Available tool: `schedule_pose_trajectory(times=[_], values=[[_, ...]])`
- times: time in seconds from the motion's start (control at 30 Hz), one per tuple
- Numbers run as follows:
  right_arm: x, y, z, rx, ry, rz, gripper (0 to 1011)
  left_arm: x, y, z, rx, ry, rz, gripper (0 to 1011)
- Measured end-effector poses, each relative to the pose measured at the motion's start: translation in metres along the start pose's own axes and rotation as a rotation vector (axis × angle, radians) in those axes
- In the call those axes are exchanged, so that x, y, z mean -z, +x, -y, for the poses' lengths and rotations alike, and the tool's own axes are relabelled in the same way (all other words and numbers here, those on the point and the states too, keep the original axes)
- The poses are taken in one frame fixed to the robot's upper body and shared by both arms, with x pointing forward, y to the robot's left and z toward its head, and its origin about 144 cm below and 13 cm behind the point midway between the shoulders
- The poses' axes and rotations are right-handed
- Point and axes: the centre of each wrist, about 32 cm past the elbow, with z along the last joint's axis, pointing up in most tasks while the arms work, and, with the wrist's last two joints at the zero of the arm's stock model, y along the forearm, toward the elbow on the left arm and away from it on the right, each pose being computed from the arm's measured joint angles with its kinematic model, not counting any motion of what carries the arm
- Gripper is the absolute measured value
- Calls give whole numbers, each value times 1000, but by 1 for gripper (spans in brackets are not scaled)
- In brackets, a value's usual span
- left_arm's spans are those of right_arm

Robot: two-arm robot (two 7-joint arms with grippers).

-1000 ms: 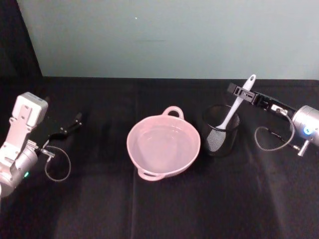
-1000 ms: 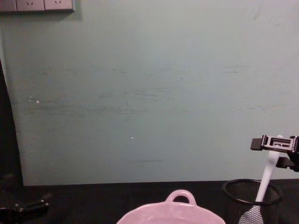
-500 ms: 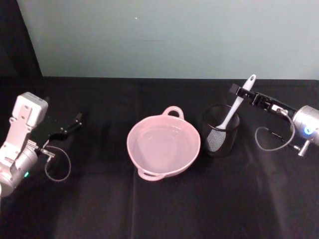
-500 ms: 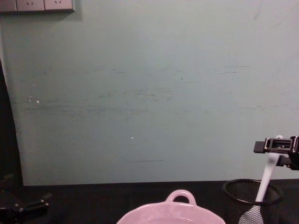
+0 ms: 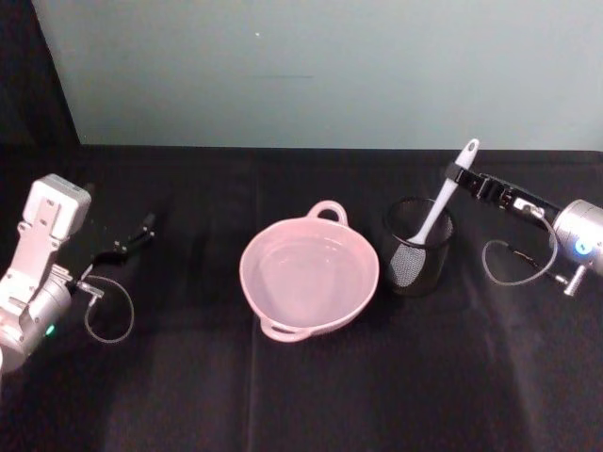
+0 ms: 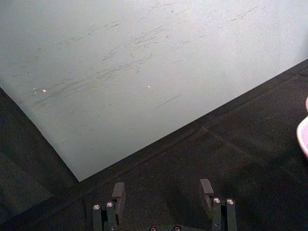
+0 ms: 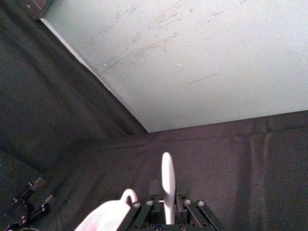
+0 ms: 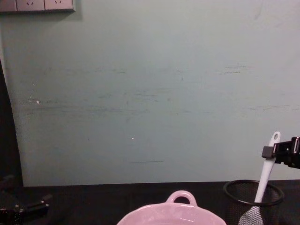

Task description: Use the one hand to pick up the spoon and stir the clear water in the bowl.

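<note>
Here, right of centre in the head view, the right gripper (image 5: 459, 175) has its jaws closed narrowly on the upper handle of the spoon (image 5: 435, 215), which leans in the mesh cup (image 5: 419, 268) beside the bowl (image 5: 249, 264). The left wrist view shows the left gripper (image 6: 162, 191) idle, spread wide. At the chest view's right edge, the light, stiff, slick handle probably wants a firm pinch below its hole.
</note>
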Motion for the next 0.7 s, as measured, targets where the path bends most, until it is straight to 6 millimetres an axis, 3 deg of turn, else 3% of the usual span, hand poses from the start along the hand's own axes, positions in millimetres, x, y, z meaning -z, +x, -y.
schedule_pose_trajectory(times=[0.17, 0.37, 0.7], values=[[0, 0, 0, 1, 0, 0, 114, 0, 0, 0, 0, 0, 0, 1011], [-1, -3, 4, -6, 12, 28, 111, 0, 0, 0, 0, 0, 0, 1011], [-31, -43, 32, -54, 74, 319, 111, 0, 0, 0, 0, 0, 0, 1011]])
